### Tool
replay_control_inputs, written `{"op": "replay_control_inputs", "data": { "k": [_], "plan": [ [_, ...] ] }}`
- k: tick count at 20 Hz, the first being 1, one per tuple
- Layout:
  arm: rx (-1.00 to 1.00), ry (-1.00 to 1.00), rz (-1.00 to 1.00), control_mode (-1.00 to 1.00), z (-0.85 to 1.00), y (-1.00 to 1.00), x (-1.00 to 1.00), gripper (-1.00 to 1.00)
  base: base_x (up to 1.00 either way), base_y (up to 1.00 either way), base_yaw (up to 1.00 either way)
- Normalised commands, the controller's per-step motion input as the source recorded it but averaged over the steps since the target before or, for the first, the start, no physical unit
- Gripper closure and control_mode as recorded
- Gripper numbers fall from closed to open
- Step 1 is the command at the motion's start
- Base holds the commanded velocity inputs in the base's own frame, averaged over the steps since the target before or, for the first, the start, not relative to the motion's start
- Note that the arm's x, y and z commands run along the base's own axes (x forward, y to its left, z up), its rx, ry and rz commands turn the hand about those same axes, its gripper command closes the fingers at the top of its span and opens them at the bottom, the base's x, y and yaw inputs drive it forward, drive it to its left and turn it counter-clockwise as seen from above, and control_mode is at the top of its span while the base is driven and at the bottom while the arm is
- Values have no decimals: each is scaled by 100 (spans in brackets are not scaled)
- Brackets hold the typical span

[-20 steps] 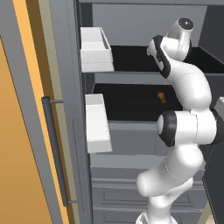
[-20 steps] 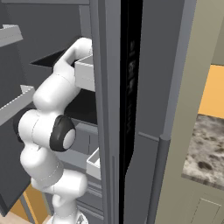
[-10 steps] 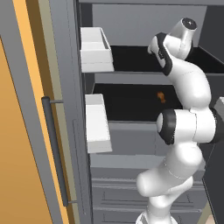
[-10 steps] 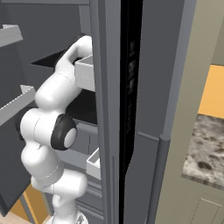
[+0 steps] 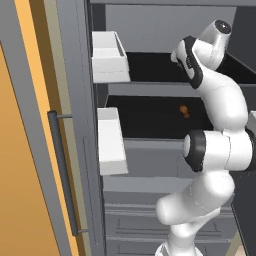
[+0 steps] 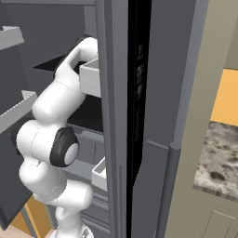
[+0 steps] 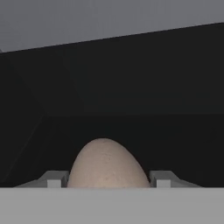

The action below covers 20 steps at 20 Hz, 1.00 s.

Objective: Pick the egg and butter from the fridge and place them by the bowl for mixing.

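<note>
My claw (image 7: 105, 183) is pinching the egg (image 7: 107, 164) between its two tips on the fridge's (image 5: 165, 150) upper black shelf, so I judge the pick done and next must lift it clear and carry it to the bowl.

Egg (image 7: 108, 164) pale pinkish-brown, smooth; on black fridge (image 5: 150, 70) shelf.
</note>
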Motion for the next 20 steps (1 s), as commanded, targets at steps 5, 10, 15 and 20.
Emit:
{"op": "replay_control_inputs", "data": {
  "k": [5,10,15,20],
  "plan": [
    [1,0,0,-100,-17,11,-62,100,0,0,0],
    [0,0,-2,-100,-5,9,-67,100,0,0,0],
    [0,-2,-8,-100,-9,11,-81,100,0,0,0],
    [0,-3,-9,-100,-29,23,-76,100,0,0,0]
  ]
}}
